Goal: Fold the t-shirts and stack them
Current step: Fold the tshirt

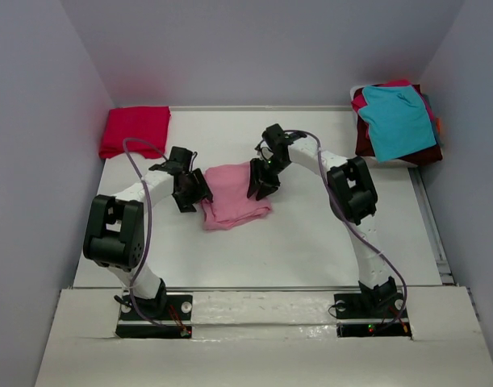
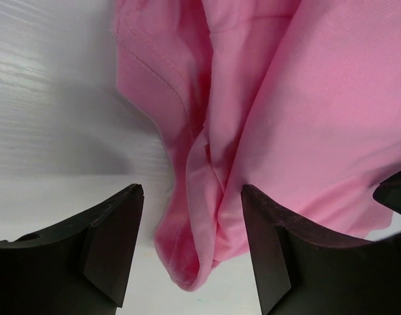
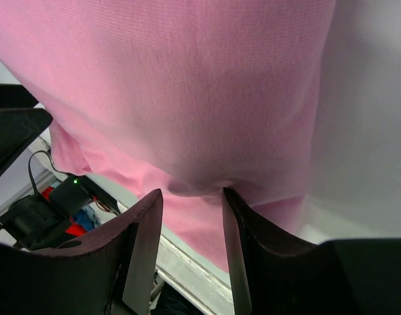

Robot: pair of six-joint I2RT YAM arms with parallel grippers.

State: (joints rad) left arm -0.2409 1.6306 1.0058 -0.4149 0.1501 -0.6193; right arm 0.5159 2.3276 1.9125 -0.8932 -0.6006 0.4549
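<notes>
On the table (image 1: 311, 242), the loose heap (image 1: 365, 143) at far right, topped by the teal t-shirt (image 1: 399, 121), probably awaits folding. The red t-shirt (image 1: 135, 129), folded at far left, likely starts the stack. The pink t-shirt (image 1: 234, 205) lies part-folded at centre. The right gripper (image 1: 258, 187) is part open at the tee's right side, apparently to carry a fold. The left gripper (image 1: 202, 195) has its fingers spread, straddling the left hem without gripping.

Free surface (image 1: 311, 250) lies before the pink tee (image 1: 232, 201); red tee (image 1: 135, 129) and tee pile (image 1: 398, 121) block the far corners.

White arms (image 1: 152, 188), blk joints (image 1: 113, 231), purple cables (image 1: 147, 214).
</notes>
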